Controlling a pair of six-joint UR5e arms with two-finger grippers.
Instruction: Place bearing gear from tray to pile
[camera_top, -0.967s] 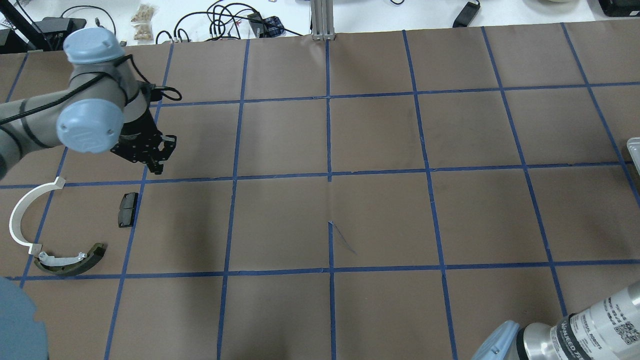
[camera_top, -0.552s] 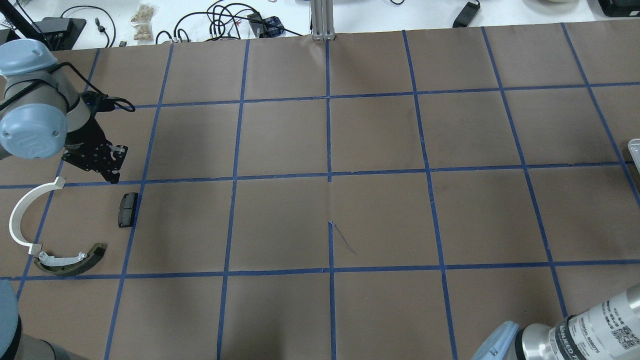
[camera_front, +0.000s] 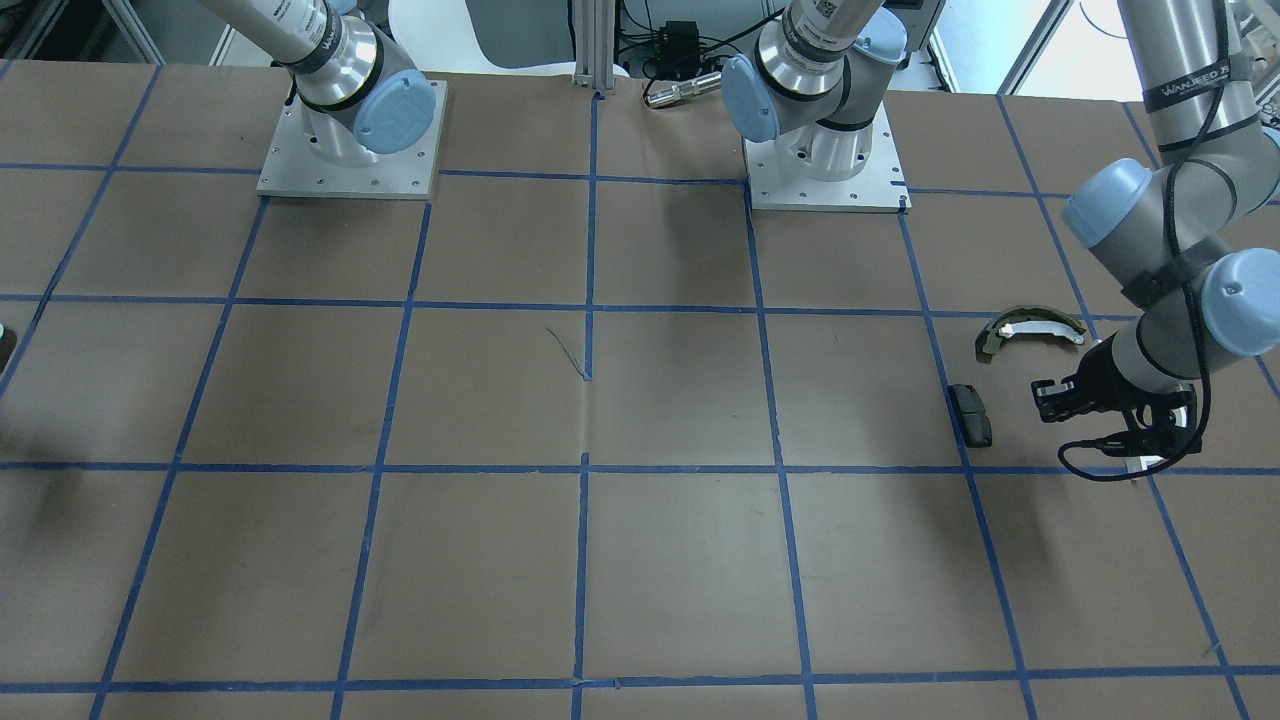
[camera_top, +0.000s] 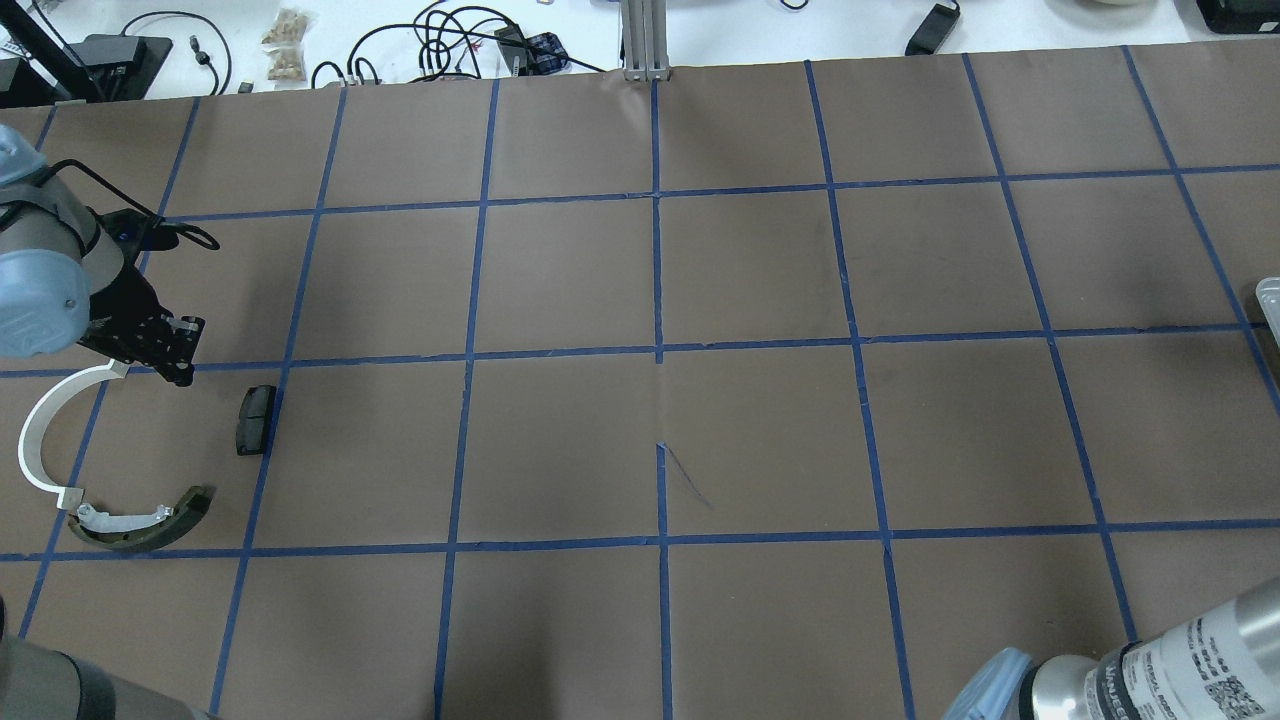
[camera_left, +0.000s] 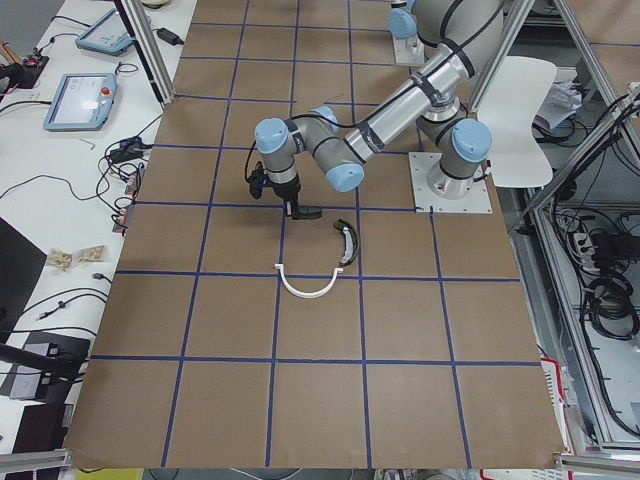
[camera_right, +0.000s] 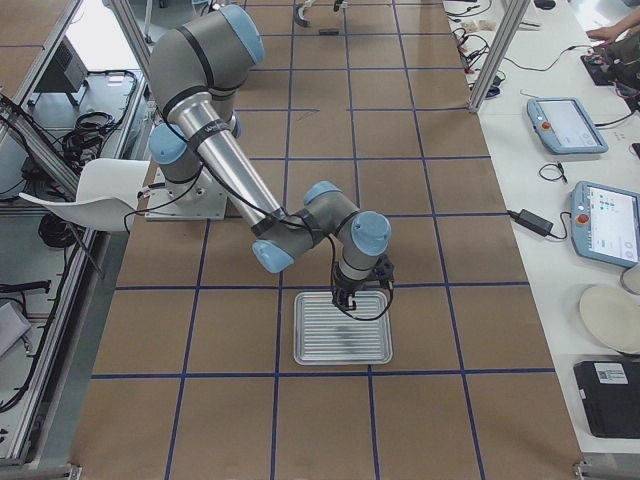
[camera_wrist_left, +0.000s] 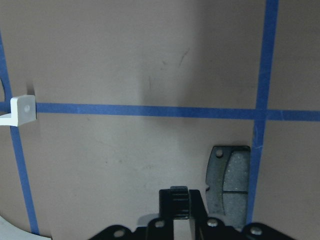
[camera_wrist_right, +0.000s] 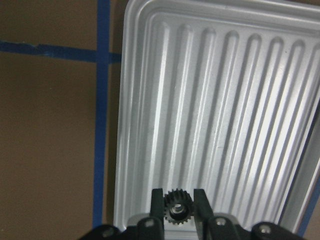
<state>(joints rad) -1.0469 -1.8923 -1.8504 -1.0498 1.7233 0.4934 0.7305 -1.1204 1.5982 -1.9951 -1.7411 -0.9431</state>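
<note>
The pile lies at the table's left: a white curved arc (camera_top: 35, 440), an olive brake shoe (camera_top: 140, 525) and a small black pad (camera_top: 255, 420). My left gripper (camera_top: 182, 375) hovers just beyond the pad, next to the arc's far end. In the left wrist view it (camera_wrist_left: 179, 200) is shut on a small black bearing gear (camera_wrist_left: 179, 192), with the pad (camera_wrist_left: 227, 185) to its right. My right gripper (camera_wrist_right: 175, 202) is shut on another black bearing gear (camera_wrist_right: 175, 206) over the ribbed metal tray (camera_wrist_right: 225, 100).
The tray (camera_right: 340, 345) lies at the table's right end, and only its edge (camera_top: 1268, 300) shows overhead. Both arm bases (camera_front: 350, 130) stand at the robot's side of the table. Cables and bags lie beyond the far edge (camera_top: 290, 40).
My left arm has swung left and nearer to the pile, from the second grid column to the arc's far end. The pile parts have not moved.
</note>
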